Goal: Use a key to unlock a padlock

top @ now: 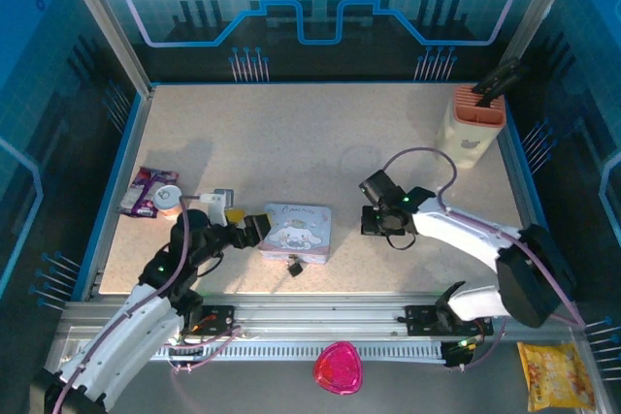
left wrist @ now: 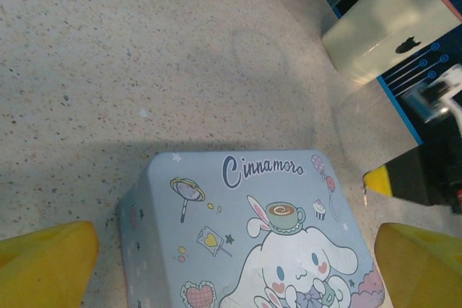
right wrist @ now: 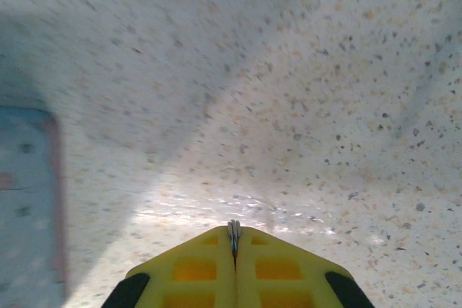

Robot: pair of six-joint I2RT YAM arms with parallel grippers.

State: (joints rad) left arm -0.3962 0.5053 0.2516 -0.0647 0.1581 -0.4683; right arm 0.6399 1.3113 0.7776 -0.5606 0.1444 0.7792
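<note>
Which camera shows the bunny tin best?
The left wrist view: the tin is close, its lettering sharp. The top view shows it whole but small; the right wrist view has a blurry blue patch, probably its side.

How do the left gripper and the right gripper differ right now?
The left gripper is wide open, its fingers either side of the cartoon tin; the right gripper is shut on the thin metal key. The left gripper is at the tin, while the right gripper is over bare table. Both have yellow fingers.
</note>
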